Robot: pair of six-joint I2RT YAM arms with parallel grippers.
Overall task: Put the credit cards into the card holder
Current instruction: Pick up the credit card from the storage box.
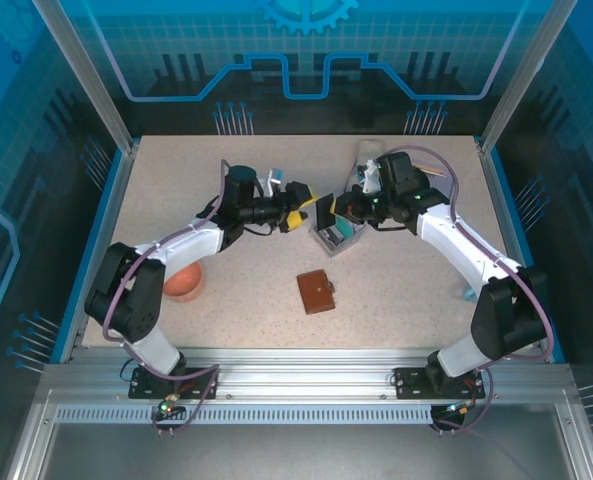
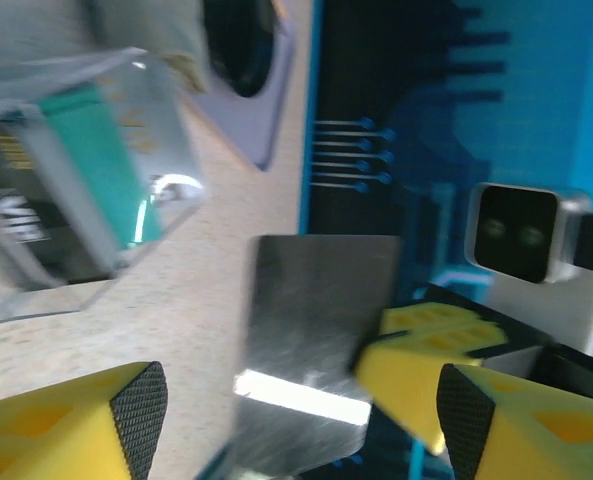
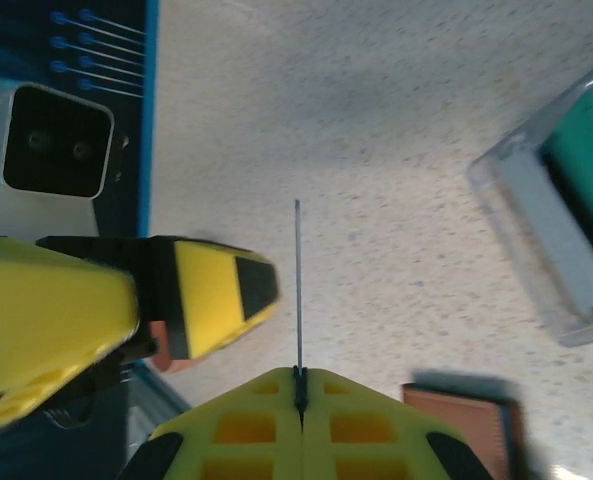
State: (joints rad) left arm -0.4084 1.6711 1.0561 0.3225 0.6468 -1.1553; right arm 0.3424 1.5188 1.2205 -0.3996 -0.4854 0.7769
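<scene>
The brown card holder (image 1: pixel 317 291) lies closed on the worktop (image 1: pixel 176 190), nearest the arm bases. Beyond it sits a clear tray (image 1: pixel 323 241) with a teal credit card (image 2: pixel 96 165) inside. By the tray, the right gripper (image 1: pixel 328 211) has its jaws clamped on a grey credit card (image 2: pixel 316 330), which stands just beyond the spread jaws of the left gripper (image 1: pixel 302 218), touching neither.

The card (image 2: pixel 321 320) looked like grey brushed metal, glossy with a bright glare streak, and the tray (image 2: pixel 166 150) was clear shiny plastic. The table (image 2: pixel 206 290) was matt and speckled, the wallet (image 1: pixel 316 291) looked like brown leather, and the left fingers (image 2: pixel 56 430) were yellow plastic with rough black cross-hatched pads.
</scene>
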